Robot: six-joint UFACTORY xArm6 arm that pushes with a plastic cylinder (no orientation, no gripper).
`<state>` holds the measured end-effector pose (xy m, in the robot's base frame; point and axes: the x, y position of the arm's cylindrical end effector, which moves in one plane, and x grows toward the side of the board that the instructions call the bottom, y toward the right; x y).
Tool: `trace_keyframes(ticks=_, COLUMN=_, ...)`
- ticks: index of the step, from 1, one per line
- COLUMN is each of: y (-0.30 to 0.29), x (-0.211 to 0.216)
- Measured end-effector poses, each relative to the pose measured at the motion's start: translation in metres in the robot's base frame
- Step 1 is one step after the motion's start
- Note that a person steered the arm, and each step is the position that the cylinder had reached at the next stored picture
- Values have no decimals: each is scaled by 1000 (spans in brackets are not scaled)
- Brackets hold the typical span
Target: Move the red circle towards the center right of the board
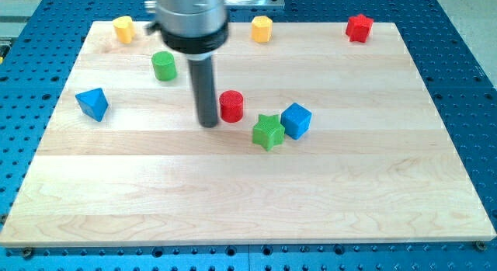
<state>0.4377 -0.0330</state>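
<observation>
The red circle [231,105] stands on the wooden board [248,185], a little left of the board's middle and toward the view's top. My tip [208,123] is just to the view's left of it, touching or nearly touching its side. The dark rod rises from there to the arm's grey housing at the view's top.
A green star [269,132] and a blue cube [296,120] lie just right of the red circle. A green cylinder [164,66] and a blue triangle [92,104] are at the left. A yellow block [123,28], a yellow hexagon [262,29] and a red star [359,27] line the top edge.
</observation>
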Motion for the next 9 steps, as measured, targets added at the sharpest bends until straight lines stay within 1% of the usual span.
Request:
trace_keyframes(ticks=1, y=79, x=-16)
trace_keyframes(ticks=2, y=70, x=-17)
trace_keyframes(ticks=3, y=44, x=-17)
trace_keyframes(ticks=4, y=53, x=-35)
trace_keyframes(ticks=5, y=45, x=-49)
trace_keyframes(ticks=6, y=49, x=-58)
trace_keyframes(ticks=7, y=106, x=-71)
trace_keyframes(ticks=8, y=127, x=-95)
trace_keyframes(ticks=9, y=197, x=-82)
